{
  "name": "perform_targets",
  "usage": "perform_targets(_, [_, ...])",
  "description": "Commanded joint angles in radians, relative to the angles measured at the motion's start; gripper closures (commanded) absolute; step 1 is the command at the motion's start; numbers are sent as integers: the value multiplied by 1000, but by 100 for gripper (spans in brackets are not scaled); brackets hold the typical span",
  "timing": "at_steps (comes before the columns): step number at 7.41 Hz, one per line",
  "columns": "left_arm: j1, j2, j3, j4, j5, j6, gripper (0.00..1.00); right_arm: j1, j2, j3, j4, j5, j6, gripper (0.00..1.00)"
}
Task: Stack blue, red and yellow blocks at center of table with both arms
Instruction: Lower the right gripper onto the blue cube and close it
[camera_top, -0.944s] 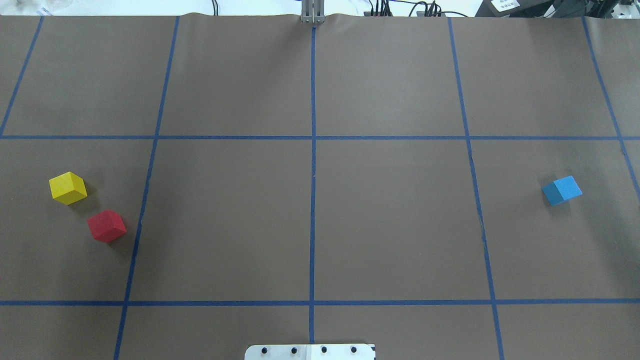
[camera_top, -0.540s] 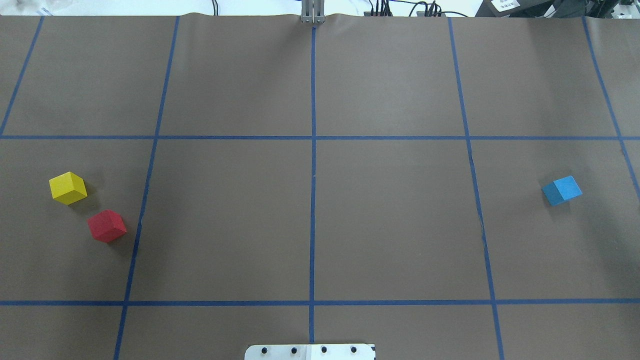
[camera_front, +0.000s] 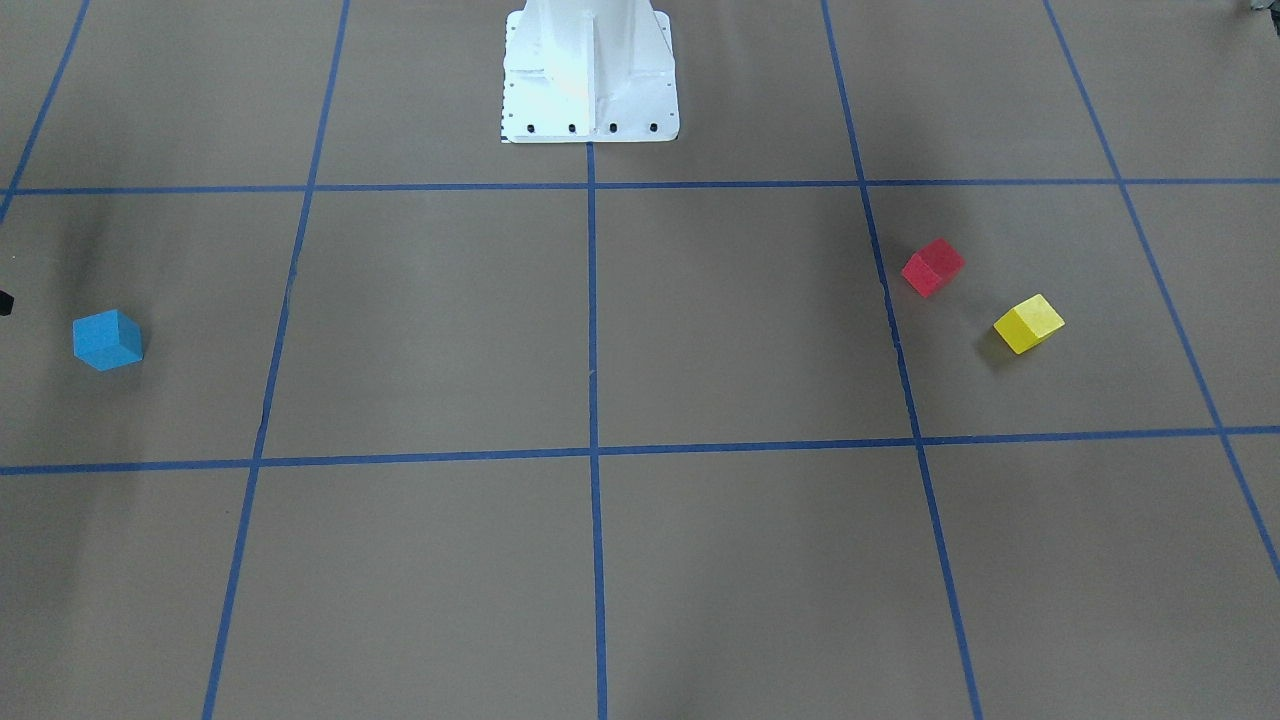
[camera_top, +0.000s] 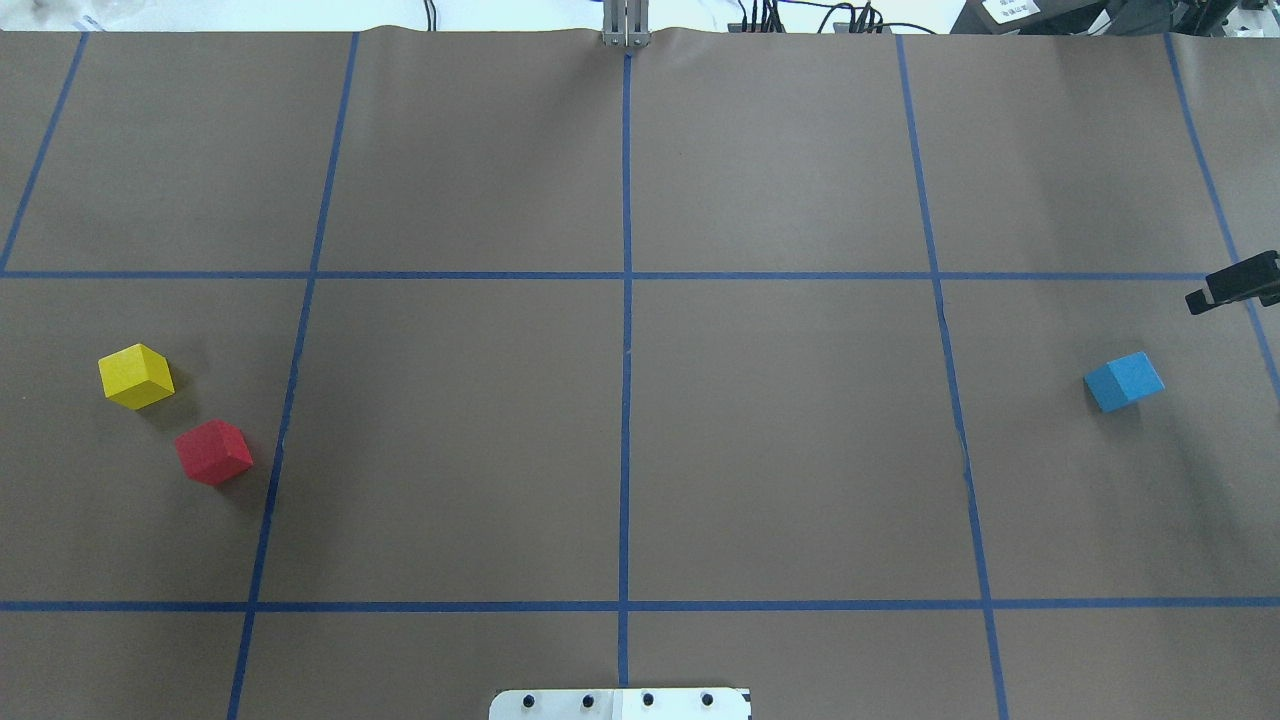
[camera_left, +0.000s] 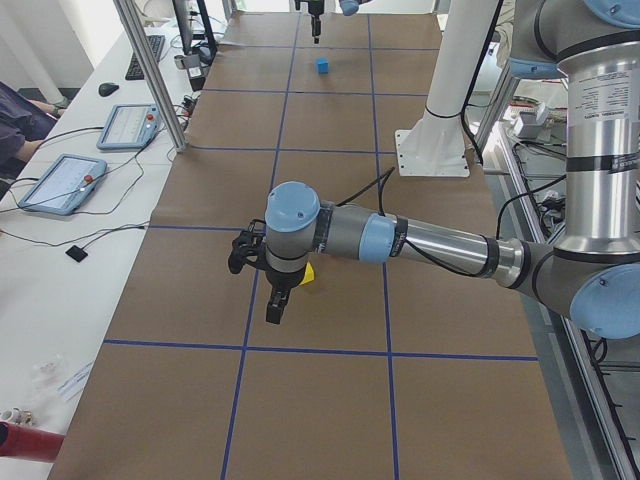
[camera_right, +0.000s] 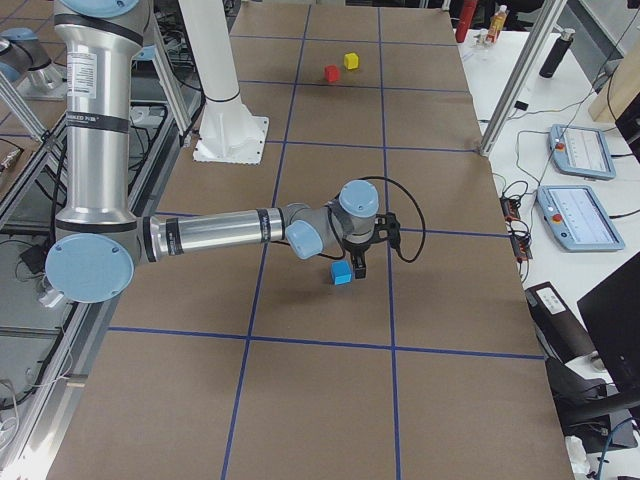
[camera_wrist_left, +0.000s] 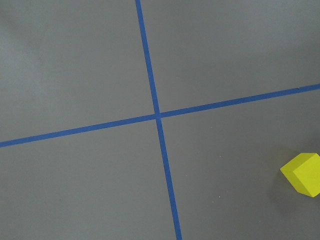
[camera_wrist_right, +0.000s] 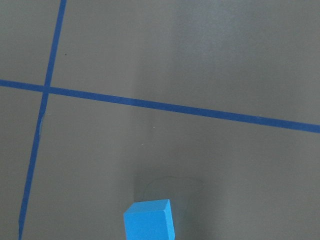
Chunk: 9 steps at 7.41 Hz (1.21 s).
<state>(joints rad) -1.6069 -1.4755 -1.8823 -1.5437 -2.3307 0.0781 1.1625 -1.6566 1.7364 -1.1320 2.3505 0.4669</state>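
The yellow block (camera_top: 136, 376) and the red block (camera_top: 213, 452) lie close together on the table's left side. The blue block (camera_top: 1124, 381) lies alone on the right side. My right gripper (camera_top: 1232, 285) shows only as a dark tip at the right edge, beyond the blue block; I cannot tell whether it is open or shut. In the exterior right view it (camera_right: 358, 264) hangs just over the blue block (camera_right: 342, 272). My left gripper (camera_left: 274, 303) shows only in the exterior left view, above the table beside the yellow block (camera_left: 306, 272); I cannot tell its state.
Brown paper with blue tape grid lines (camera_top: 626, 400) covers the table. The robot's white base plate (camera_top: 620, 704) sits at the near edge. Operator tablets (camera_left: 62, 182) lie on a side bench.
My right gripper's tip has come into the overhead view at the right edge. The three blocks have not moved.
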Motion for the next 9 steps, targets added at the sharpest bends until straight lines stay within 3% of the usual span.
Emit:
perform_targets(1, [1,-2,-6,1,1,-1,0,-93,-5,-34,31,-40,18,1])
perform_targets(9, [1,-12,-8,2,1,-4,0,-176,20,-103,26,-114,-2,1])
